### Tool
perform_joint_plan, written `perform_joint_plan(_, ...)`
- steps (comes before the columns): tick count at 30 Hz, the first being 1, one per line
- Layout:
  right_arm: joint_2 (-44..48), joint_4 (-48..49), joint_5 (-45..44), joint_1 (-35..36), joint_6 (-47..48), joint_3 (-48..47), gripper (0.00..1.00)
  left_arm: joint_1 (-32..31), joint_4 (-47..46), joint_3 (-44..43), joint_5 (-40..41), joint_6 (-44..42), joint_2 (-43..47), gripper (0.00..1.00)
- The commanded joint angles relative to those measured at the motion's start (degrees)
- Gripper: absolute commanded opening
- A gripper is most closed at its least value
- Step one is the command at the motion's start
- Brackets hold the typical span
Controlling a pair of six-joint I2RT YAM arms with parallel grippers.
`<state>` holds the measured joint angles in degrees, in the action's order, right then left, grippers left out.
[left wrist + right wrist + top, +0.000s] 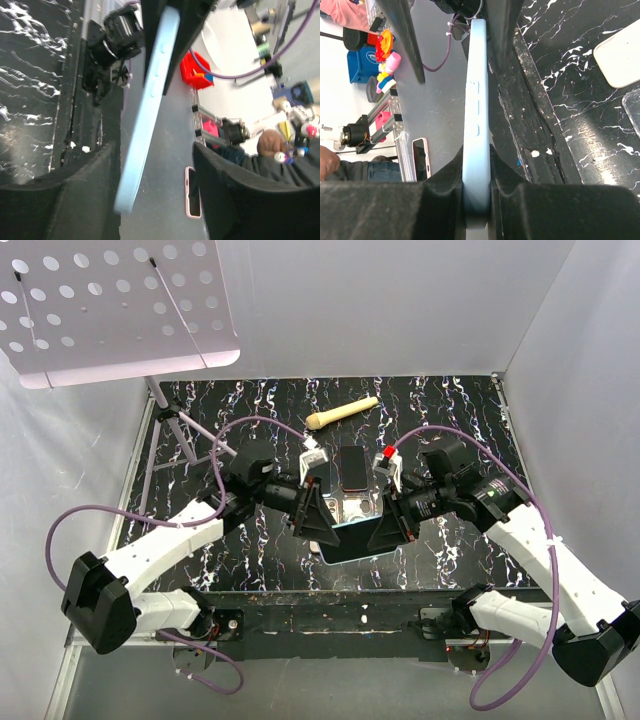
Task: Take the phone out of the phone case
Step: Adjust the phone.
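Observation:
A light blue phone case (352,542) is held edge-up above the table's front middle; a dark face shows inside it in the top view. My right gripper (392,524) is shut on one end of it, and in the right wrist view the case (476,125) is clamped between both pads (440,200). My left gripper (314,516) is at the other end, jaws wide open. In the left wrist view the case (150,110) hangs between the fingers (75,200), close to the left one and well clear of the right one.
A dark phone with a pinkish rim (350,468) lies on the black marbled table (450,410) behind the grippers, with a wooden handle (342,412) farther back. A stand leg (185,430) is at the left. A white object (620,60) and a clear case (632,112) lie on the table between the grippers.

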<state>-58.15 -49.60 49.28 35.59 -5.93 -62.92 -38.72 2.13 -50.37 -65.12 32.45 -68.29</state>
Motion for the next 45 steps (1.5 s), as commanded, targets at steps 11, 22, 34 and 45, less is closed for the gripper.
perform_joint_plan(11, 8.66, 18.38, -2.17, -3.94, -14.26, 3.75, 0.4, -4.87, 5.02, -6.24, 7.02, -6.02, -0.27, 0.0)
perform_joint_plan(22, 16.05, 55.93, -4.27, -7.64, -44.59, 17.56, 0.61, -4.96, -28.05, -1.13, 16.88, 21.86, 0.71, 0.0)
perform_joint_plan(34, 13.77, 64.19, -7.62, -13.01, -56.11, 17.21, 0.38, -5.05, -27.98, -0.52, 15.64, 21.7, 2.11, 0.0)
perform_joint_plan(45, 10.08, 62.89, 5.36, -20.72, -55.43, 14.32, 0.01, -4.79, -0.58, -9.65, 13.72, 8.44, 4.13, 0.64)
